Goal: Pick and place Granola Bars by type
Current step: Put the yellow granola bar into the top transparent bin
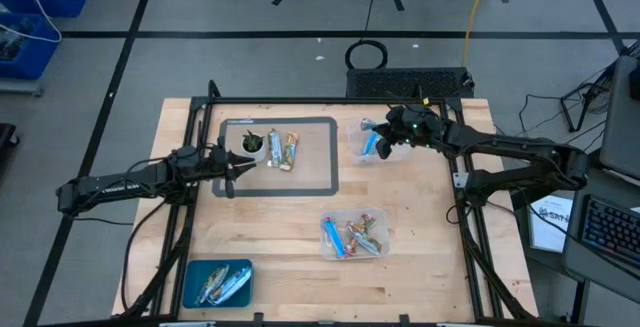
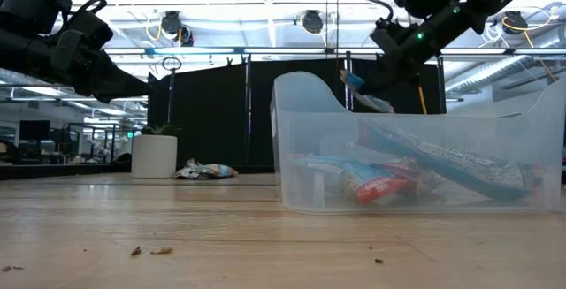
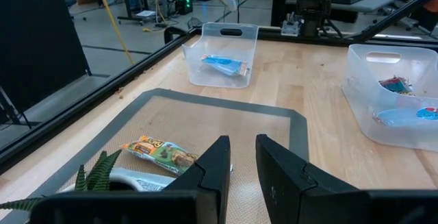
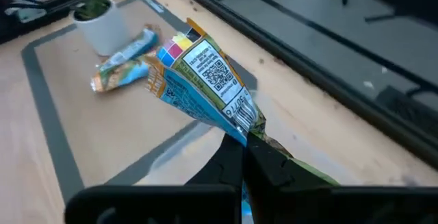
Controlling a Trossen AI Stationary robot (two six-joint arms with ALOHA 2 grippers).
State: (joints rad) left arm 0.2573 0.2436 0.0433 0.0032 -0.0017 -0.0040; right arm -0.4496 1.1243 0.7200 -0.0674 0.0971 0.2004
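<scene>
high view: the right claw (image 1: 397,127) hangs over the far clear bin (image 1: 372,145); lower it inside the rim before letting go. left claw (image 1: 232,174) waits by the mat (image 1: 320,157).

right wrist view: claw clamped on a blue-wrapped granola bar (image 4: 205,80); bin hidden beneath.

left wrist view: fingers (image 3: 212,169) slightly parted, empty.

The table (image 1: 420,217) is pale wood with a matt, grained top. The mat (image 1: 315,167) looks like dull tan with a grey border. The bins (image 2: 416,148) are clear, frosted plastic. The granola bars (image 4: 198,80) wear glossy, crinkled foil wrappers. The fingers (image 3: 212,172) are smooth black plastic.
</scene>
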